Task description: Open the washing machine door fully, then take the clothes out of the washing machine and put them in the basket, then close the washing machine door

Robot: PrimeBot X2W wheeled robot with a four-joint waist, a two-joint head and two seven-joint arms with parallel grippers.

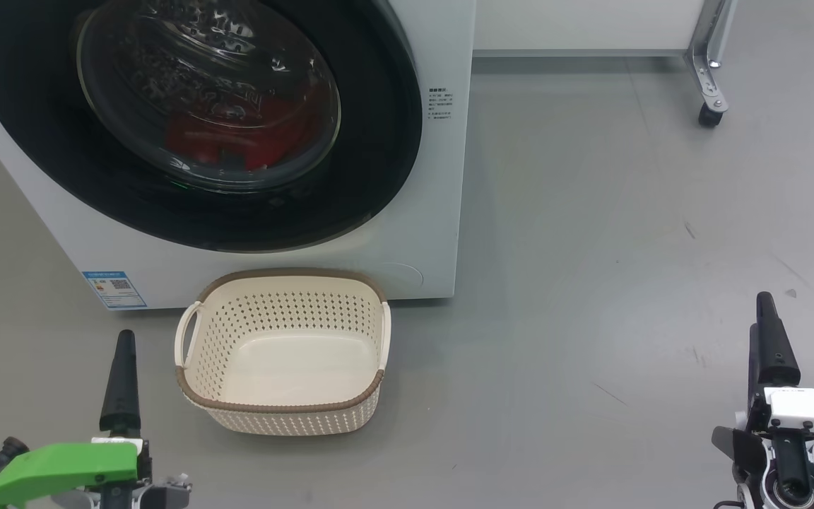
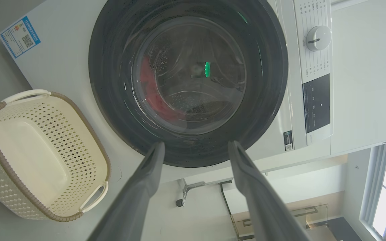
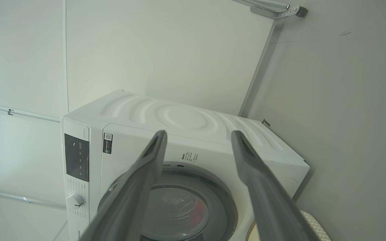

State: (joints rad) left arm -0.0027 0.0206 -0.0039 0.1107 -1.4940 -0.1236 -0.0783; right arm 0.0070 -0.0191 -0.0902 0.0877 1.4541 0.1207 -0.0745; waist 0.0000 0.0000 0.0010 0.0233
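The white washing machine (image 1: 442, 177) stands at the upper left with its round black-rimmed door (image 1: 379, 141) shut. Red clothes (image 1: 237, 138) lie low in the drum behind the glass, also seen as clothes (image 2: 152, 93) in the left wrist view. The cream basket (image 1: 287, 274) sits empty on the floor just in front of the machine. My left gripper (image 1: 124, 339) hovers left of the basket, and its fingers (image 2: 196, 144) are open and empty. My right gripper (image 1: 766, 304) is far to the right, open with nothing between its fingers (image 3: 198, 134).
A metal frame leg on a caster (image 1: 709, 78) stands at the back right by the wall. Grey floor stretches between the basket and my right gripper. The machine's knob (image 2: 317, 38) and dark panel sit along its top.
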